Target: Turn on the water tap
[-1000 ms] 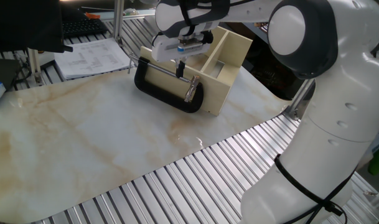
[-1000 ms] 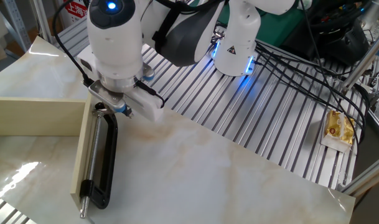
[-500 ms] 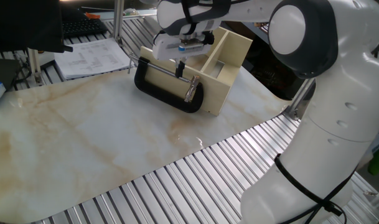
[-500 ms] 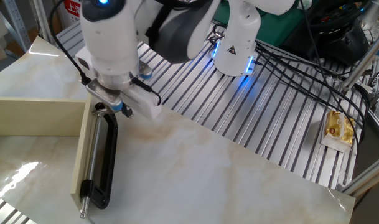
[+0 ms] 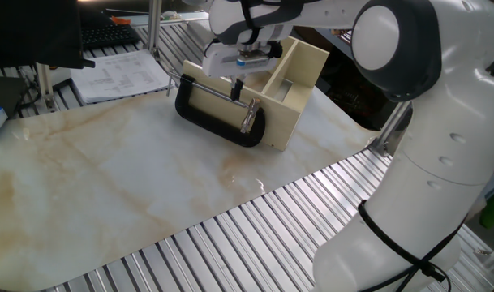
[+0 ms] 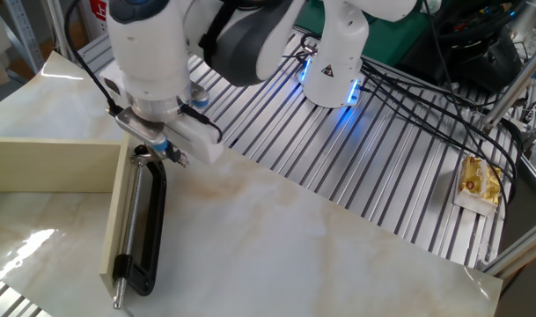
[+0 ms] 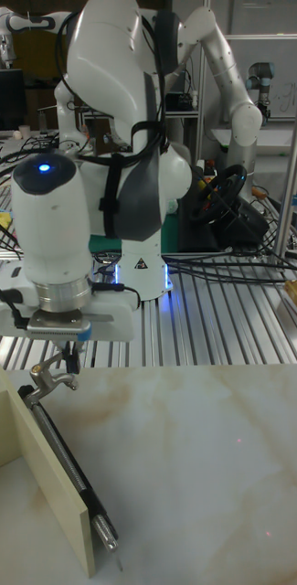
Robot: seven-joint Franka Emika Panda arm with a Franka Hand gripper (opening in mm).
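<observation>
End effector (image 7: pixel 70 352) is positioned directly above the tap (image 7: pixel 52 377), at the 12 o'clock end of the black C-clamp (image 6: pixel 143 231). Fingers are closed.

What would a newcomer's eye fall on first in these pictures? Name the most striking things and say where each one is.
The big white robot arm fills the right side, reaching over to the far end of the marble table. Its gripper hangs just above a small metal tap at the end of a black C-clamp, which lies against a cream box.
</observation>
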